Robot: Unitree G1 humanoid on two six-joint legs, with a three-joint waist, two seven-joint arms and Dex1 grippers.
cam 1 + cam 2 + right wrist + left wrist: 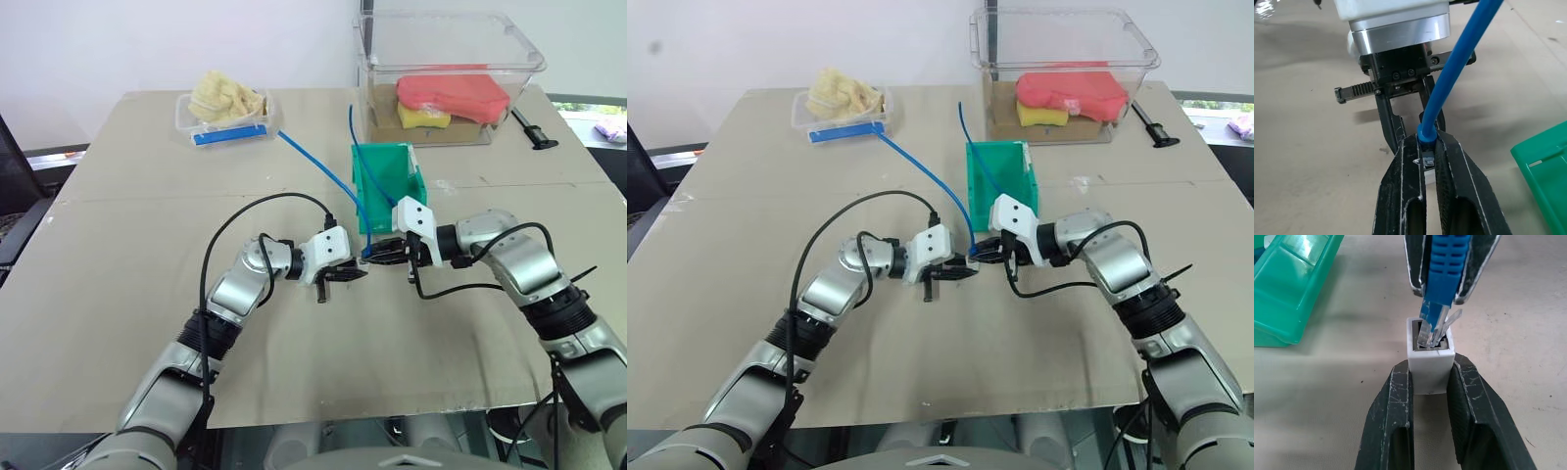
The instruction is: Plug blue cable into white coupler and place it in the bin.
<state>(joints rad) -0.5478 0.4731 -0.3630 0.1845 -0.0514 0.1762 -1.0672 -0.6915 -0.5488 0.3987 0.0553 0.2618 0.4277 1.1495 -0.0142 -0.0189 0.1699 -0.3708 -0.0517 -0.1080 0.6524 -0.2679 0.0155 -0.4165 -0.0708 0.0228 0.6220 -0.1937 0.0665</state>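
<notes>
Above the table in front of the teal bin, the left gripper clamps the white coupler while the right gripper, closed on the blue cable, seats its plug partway; binning remains.

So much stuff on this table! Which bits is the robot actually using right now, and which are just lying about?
In use: the blue cable pinched in the right gripper, the white coupler clamped in the left gripper, the green bin.

Lying about: clear tub with sponges, small clear tray, black tool.
</notes>
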